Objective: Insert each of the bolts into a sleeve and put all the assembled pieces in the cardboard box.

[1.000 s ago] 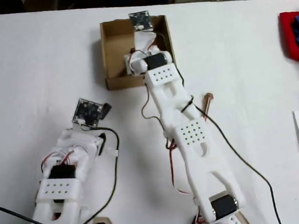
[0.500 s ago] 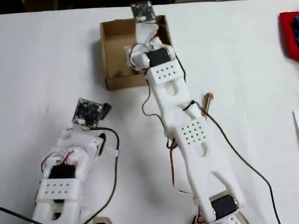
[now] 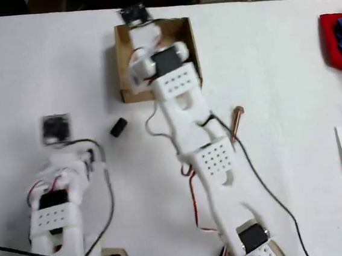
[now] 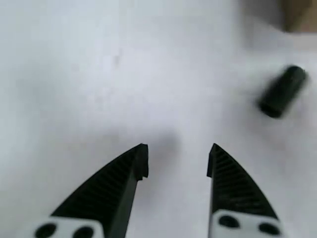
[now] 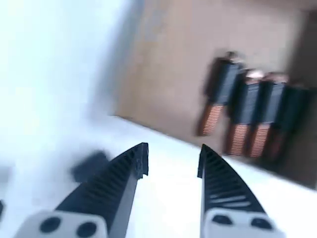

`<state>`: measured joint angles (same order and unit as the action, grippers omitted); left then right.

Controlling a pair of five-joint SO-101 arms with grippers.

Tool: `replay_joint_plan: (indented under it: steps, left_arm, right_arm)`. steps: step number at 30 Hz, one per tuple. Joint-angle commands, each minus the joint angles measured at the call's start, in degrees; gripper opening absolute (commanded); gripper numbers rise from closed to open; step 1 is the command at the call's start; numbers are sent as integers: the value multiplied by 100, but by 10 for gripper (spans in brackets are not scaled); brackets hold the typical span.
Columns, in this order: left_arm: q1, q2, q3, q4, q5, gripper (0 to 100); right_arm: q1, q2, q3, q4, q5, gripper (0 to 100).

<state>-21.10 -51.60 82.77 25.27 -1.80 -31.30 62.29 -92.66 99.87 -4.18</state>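
Open and empty, the left claw [image 4: 176, 158], low over the bare counter [image 4: 99, 74] and short of the cardboard box [image 3: 121, 66]. Open and empty too, the right claw [image 5: 171, 158], hanging over the edge of the box on the side toward the left arm [image 3: 54, 206]. Inside the box, a row of assembled pieces [image 5: 242, 119], four as far as can be told, side by side, with copper threads coming out of black sleeves.

Outside the box, one loose sleeve [image 3: 118, 127] on its side, near the box corner toward the left arm. One loose bolt [image 3: 237, 121] farther from the box, on the robot's side of it, just beside the right arm [image 3: 213, 154] and its cable [image 3: 268, 191].

Judging by looks: sleeve small, light and stiff, with a smooth round barrel, so likely to roll or slip out under a careless pinch. Better to close across the barrel at mid-length, jaws square to the axis, one open end left free. Bolt thin, hard metal, probably heavier for its size and not fragile, with threads giving some grip. Better to hold near the head end, threaded tip left free for entry. Care needed with the cable so close to the bolt.
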Motion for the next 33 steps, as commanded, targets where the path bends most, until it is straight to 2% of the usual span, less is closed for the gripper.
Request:
replay_joint_plan:
  steps: [1, 8, 15, 33]
  left_arm:
    - [-501, -132, -286, -114, 519, 211]
    - [-949, -211, -242, -316, 624, 211]
    - [-1037, -211, -233, -352, 651, 211]
    - [-1011, -211, -233, -352, 651, 211]
  right_arm:
    - [-470, -268, 114, 119, -897, 158]
    - [-1174, 391, 809, 110, -1125, 237]
    - [-1376, 760, 809, 84, -2057, 237]
    - [-1341, 1059, 862, -936, -2119, 237]
